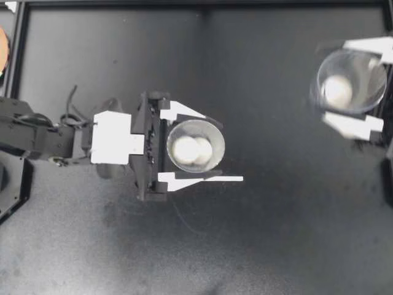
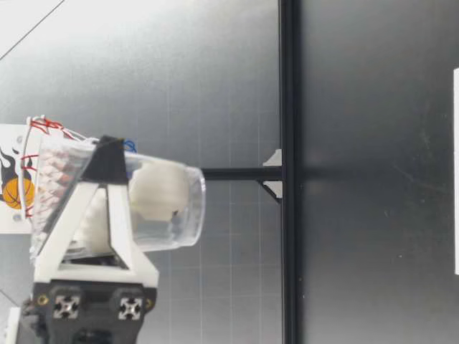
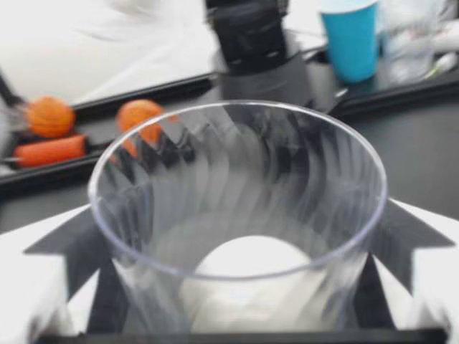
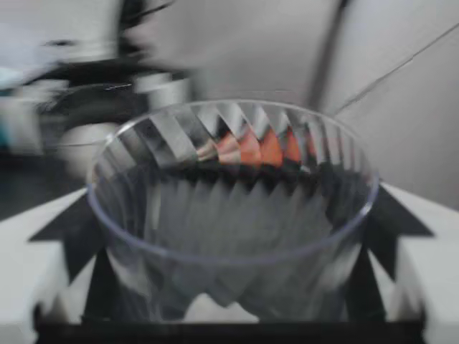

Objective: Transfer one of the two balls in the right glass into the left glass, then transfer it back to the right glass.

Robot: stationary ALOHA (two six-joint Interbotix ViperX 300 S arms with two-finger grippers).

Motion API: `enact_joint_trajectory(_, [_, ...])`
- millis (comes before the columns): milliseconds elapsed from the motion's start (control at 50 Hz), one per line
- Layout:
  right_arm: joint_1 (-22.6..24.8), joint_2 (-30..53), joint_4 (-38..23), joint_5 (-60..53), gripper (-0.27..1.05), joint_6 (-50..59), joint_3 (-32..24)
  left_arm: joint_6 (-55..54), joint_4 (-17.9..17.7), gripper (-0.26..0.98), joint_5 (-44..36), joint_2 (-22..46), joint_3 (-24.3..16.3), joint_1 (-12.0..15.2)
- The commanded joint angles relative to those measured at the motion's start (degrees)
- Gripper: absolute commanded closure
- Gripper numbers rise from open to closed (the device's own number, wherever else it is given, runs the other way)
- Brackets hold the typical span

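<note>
Seen from above, my left tool (image 1: 206, 147) is clamped on the left glass (image 1: 195, 123) near the middle of the bench (image 1: 123, 246). The pale shapes (image 1: 191, 149) inside overlap, so their number is unclear. My right tool (image 1: 361, 85) clamps the right glass (image 1: 368, 77), which holds one ball (image 1: 338, 91); its arm is cut off. At bench height, a tool (image 2: 115, 179) that I cannot assign to either side grips a glass (image 2: 172, 215) held clear of the bench, partly hiding a card (image 2: 16, 190) with a flaming basketball drawing. The left wrist view shows a ball low in its glass and a blue cup (image 3: 351, 36) behind. In the right wrist view the ball is nearly hidden.
</note>
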Motion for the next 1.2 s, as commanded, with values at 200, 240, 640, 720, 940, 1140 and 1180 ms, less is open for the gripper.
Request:
enact_joint_trajectory(200, [9.6, 5.1, -3.6, -10.4, 0.06, 17.3, 0.0, 16.3, -0.6, -0.02, 10.3, -1.4, -10.5, 5.4])
enact_joint_trajectory(240, [10.1, 6.6, -4.1, -11.2, 0.06, 18.6, -0.2, 18.5, -0.6, -0.02, 10.3, -1.6, -11.9, 6.1])
enact_joint_trajectory(640, [12.0, 22.1, -5.1, -20.1, 0.06, 25.5, -4.8, 37.8, -0.7, -0.02, 9.1, -0.7, -17.2, 7.9])
enact_joint_trajectory(720, [12.0, 24.1, -5.2, -20.3, 0.06, 26.2, -5.7, 40.3, -0.5, -0.02, 7.9, -0.6, -17.6, 7.9])
enact_joint_trajectory(940, [12.0, 29.1, -5.2, -21.3, 0.06, 27.5, -9.0, 50.5, -0.4, -0.02, 4.9, -0.1, -18.3, 7.9])
enact_joint_trajectory(1140, [12.0, 32.5, -5.2, -21.4, 0.06, 27.7, -11.6, 57.5, -0.4, -0.02, 1.7, 0.8, -18.4, 7.8])
enact_joint_trajectory(1180, [12.0, 33.3, -5.2, -21.5, 0.06, 27.7, -12.1, 58.3, -0.4, -0.02, 1.1, 0.8, -18.4, 7.8])
